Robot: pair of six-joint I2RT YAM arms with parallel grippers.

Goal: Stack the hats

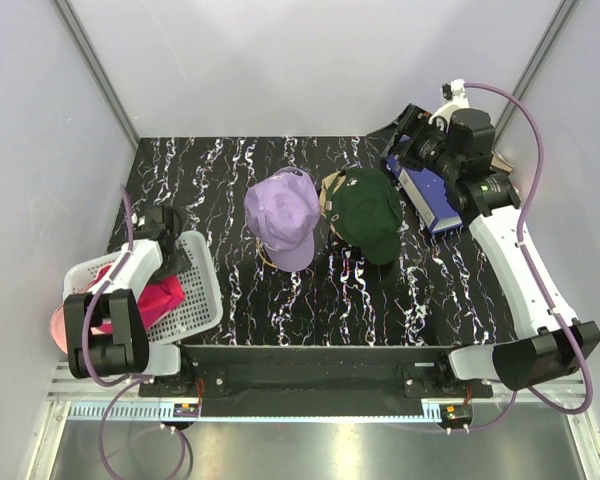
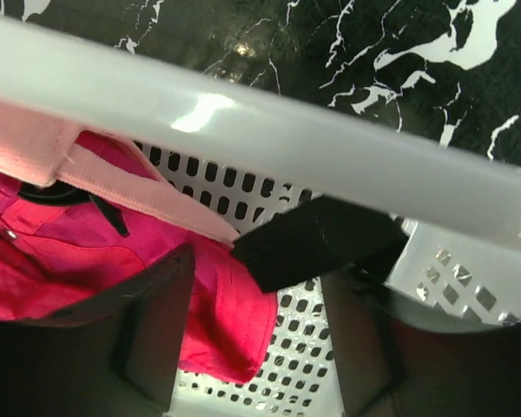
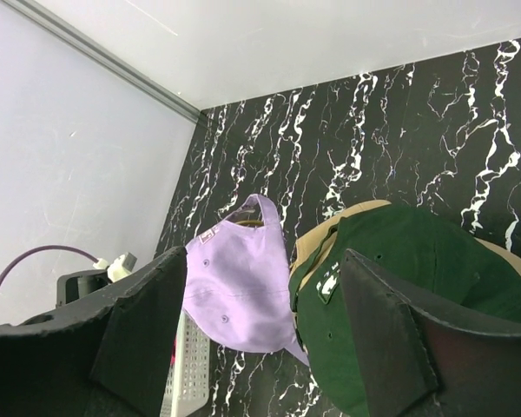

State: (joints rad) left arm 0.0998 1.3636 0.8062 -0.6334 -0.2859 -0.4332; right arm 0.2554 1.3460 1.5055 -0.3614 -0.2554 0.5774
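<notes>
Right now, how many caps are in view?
5. Lavender cap mid-table; green cap beside it, sitting on a tan cap; magenta cap and pale pink cap in the white basket at left. More could be hidden underneath.

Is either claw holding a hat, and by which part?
Right gripper: nothing. Left gripper straddles the edge of the magenta hat in the basket; grip cannot be told.
</notes>
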